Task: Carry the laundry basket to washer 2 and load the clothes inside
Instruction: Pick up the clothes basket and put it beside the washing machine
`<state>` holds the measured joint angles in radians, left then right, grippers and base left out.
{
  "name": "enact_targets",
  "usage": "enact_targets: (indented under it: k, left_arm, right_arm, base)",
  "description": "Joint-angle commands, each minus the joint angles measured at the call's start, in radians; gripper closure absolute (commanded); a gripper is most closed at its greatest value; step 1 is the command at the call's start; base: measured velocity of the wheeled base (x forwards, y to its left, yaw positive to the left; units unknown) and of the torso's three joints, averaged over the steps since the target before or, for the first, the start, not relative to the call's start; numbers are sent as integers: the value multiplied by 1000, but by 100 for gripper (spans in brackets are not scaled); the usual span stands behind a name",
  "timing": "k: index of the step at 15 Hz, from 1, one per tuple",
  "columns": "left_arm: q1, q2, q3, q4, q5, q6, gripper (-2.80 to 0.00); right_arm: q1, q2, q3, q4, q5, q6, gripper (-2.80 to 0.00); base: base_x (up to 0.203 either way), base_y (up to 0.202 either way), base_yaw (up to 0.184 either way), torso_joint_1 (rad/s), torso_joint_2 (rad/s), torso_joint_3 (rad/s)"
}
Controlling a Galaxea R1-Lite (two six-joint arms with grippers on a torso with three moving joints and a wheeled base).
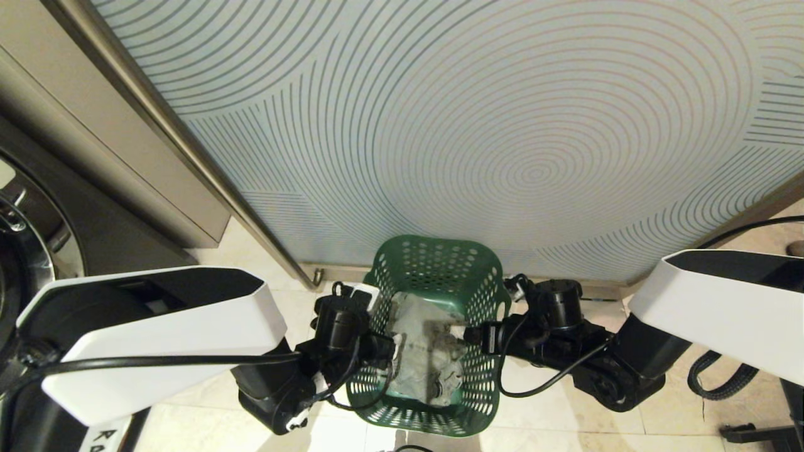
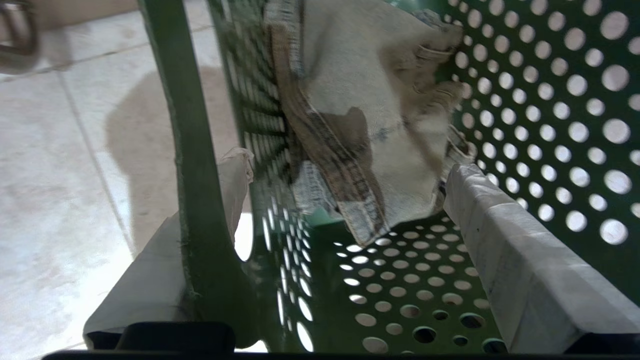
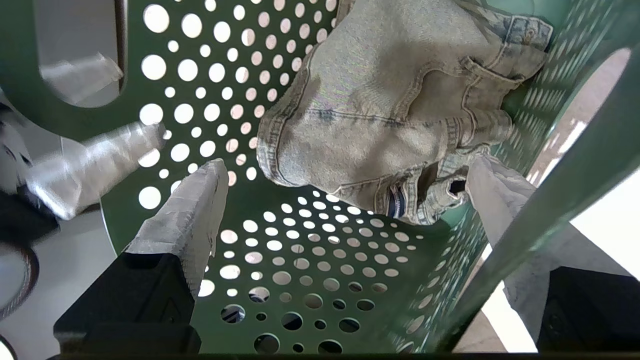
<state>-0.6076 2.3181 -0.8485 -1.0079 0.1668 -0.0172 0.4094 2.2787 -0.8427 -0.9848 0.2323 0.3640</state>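
The green laundry basket [image 1: 433, 242] stands on the tiled floor between my two arms. The clothes [image 1: 427, 351], a light grey-beige denim piece, lie crumpled on its bottom. My left gripper [image 1: 382, 326] is open and straddles the basket's left rim [image 2: 195, 150], one finger outside and one inside near the clothes [image 2: 380, 90]. My right gripper [image 1: 493, 311] is also open astride the right rim [image 3: 560, 190], with one finger inside beside the clothes [image 3: 380, 100]. A dark washer with a chrome door rim [image 1: 25, 251] shows at the far left. Its label is out of view, so I cannot tell whether it is washer 2.
A frosted glass panel with a ring pattern [image 1: 502, 125] rises right behind the basket, set in a slanted metal frame [image 1: 188, 144]. A beige cabinet [image 1: 94, 138] stands left of it. Black cables and a stand foot [image 1: 747, 402] lie on the floor at the right.
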Motion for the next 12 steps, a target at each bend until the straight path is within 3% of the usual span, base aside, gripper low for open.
enact_targets:
  k: [1, 4, 12]
  left_arm:
    - [-1, 9, -1, 4, -19, -1, -280]
    - [-1, 15, -19, 27, -48, -4, -280]
    - [-1, 70, -98, 50, -49, -3, -280]
  right_arm:
    - [2, 5, -10, -9, 5, 1, -280]
    - [2, 39, -33, -53, 5, 1, -280]
    - [2, 44, -35, -64, 19, 1, -280]
  base:
    - [0, 0, 0, 0, 0, 0]
    - [0, 0, 0, 0, 0, 0]
    - [0, 0, 0, 0, 0, 0]
